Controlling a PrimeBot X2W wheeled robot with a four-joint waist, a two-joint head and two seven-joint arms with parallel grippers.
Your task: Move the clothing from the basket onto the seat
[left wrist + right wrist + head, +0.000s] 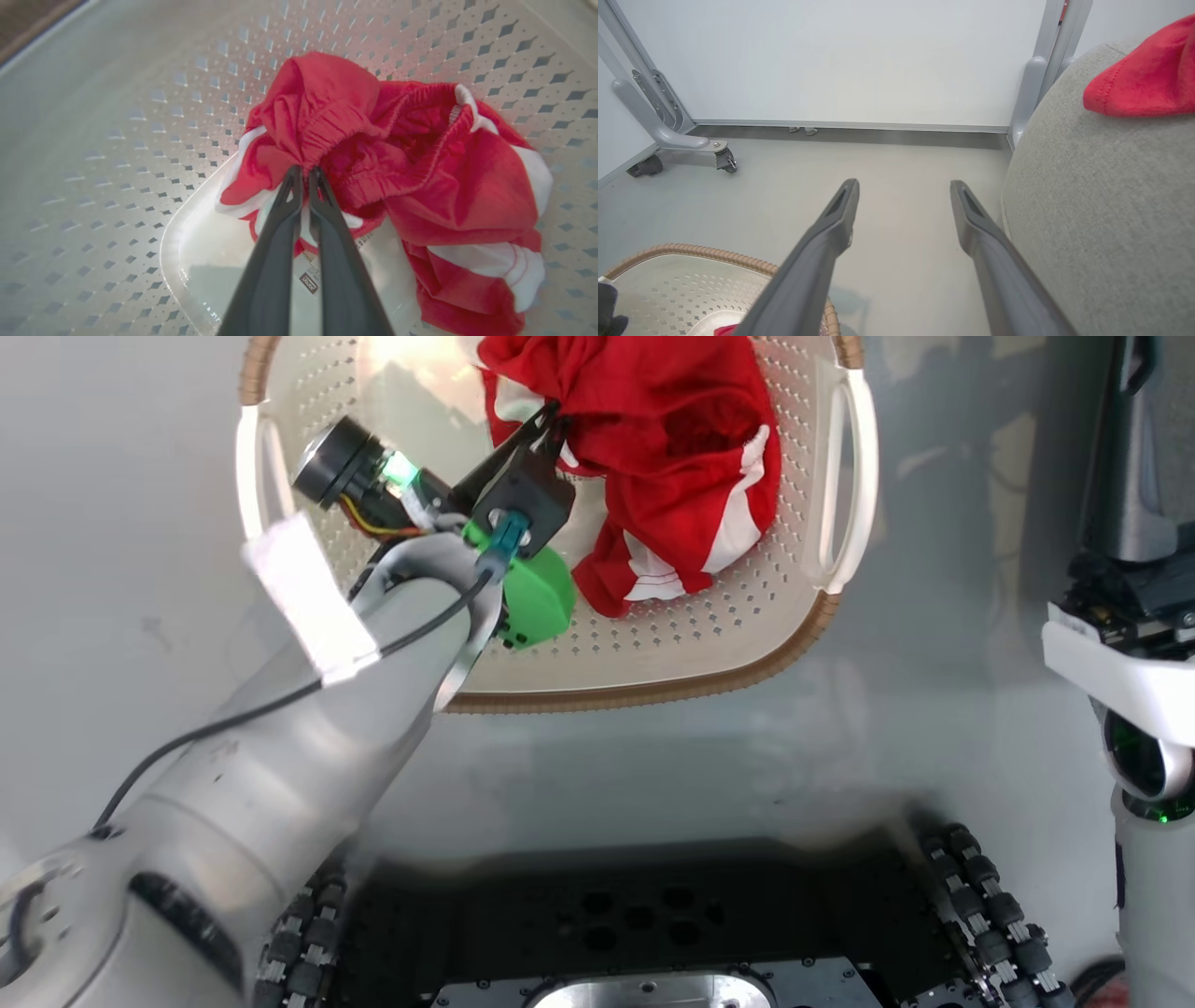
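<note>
The left gripper (304,173) is clenched on a gathered elastic fold of the red clothing (420,186), its two dark fingers (275,252) pressed nearly together with cloth pinched at the tips. The rest of the clothing is heaped beyond the tips and to their right, white stripes showing, on the bottom of the basket (140,140). Under the fingers lies a small label (308,282). From the head, this gripper (549,425) reaches down into the basket (653,644) at the near-left edge of the clothing (672,439).

The right gripper (904,187) is released, fingers wide apart with nothing between them, above bare floor (901,154). Just to its right is the seat (1087,210), with a second red garment (1143,79) lying on top. The basket rim (691,254) is below and to its left.
</note>
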